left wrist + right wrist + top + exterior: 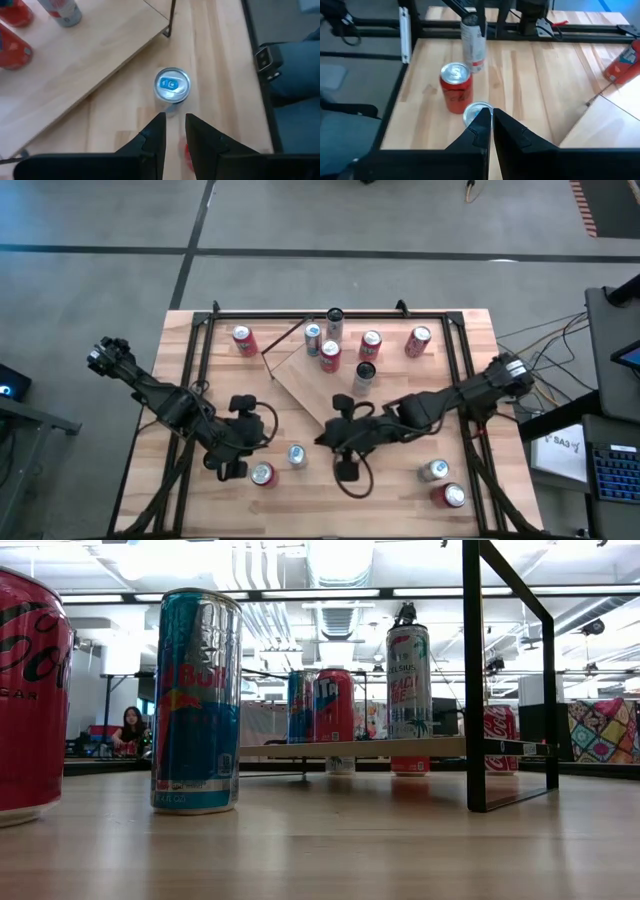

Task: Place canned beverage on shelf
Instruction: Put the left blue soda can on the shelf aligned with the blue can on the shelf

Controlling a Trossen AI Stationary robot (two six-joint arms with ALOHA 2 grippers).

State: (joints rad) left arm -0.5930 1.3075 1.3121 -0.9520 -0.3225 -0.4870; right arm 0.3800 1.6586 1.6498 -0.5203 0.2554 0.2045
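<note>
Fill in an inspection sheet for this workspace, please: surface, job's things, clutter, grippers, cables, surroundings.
Surface: plank tabletop with black frame; no spill seen.
Job's things: shelf stands askew mid-table with several cans on it; blue-topped can stands on the table ahead of the left gripper.
Clutter: loose cans on the table, such as a red can.
Grippers: left gripper slightly open, empty; right gripper shut, empty.
Cables: loose cables on the floor at right.
Surroundings: seated person beyond the table.

The shelf (300, 370) (a light-wood board, turned askew) carries upright cans (329, 357), perhaps three.
</note>
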